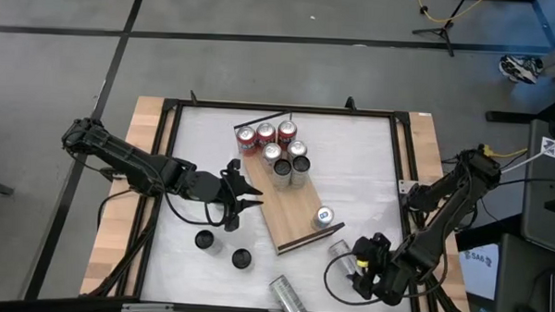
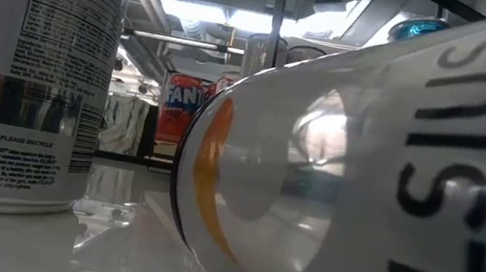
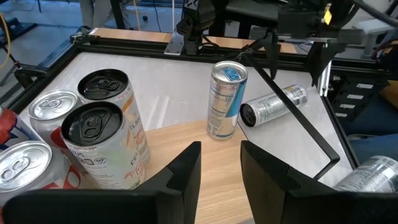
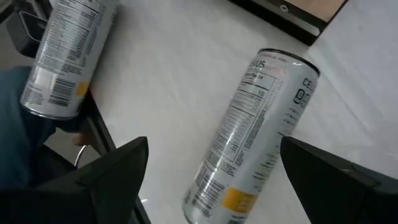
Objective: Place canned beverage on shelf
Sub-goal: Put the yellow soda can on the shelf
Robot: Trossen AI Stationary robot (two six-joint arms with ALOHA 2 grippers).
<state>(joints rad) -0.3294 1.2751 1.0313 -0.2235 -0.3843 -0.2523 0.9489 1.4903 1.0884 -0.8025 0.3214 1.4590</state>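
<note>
Readable writing: "CELSIUS" on the lying silver can (image 4: pixel 255 137) between the right gripper's (image 4: pixel 211 168) wide-apart fingers, not clamped; low view shows "ELSIUS" huge on a lying can (image 2: pixel 363 173), "PLEASE RECYCLE" with palm art on an upright can (image 2: pixel 20 74), and a Fanta can (image 2: pixel 180 107) behind. Shelf (image 1: pixel 289 212): light wood board, dark edges, running diagonally mid-table from 11 to 5 o'clock. Seven cans cluster at its 11 o'clock end (image 1: pixel 276 147), one slim silver-blue can (image 1: pixel 323 216) upright near the 5 o'clock end. Left gripper (image 3: pixel 217 168) hovers at the board's 9 o'clock edge, fingers slightly apart, empty. Another silver can (image 1: pixel 289 298) lies at the table's 6 o'clock edge; two black-topped cans (image 1: pixel 223 249) stand around 7 o'clock.
</note>
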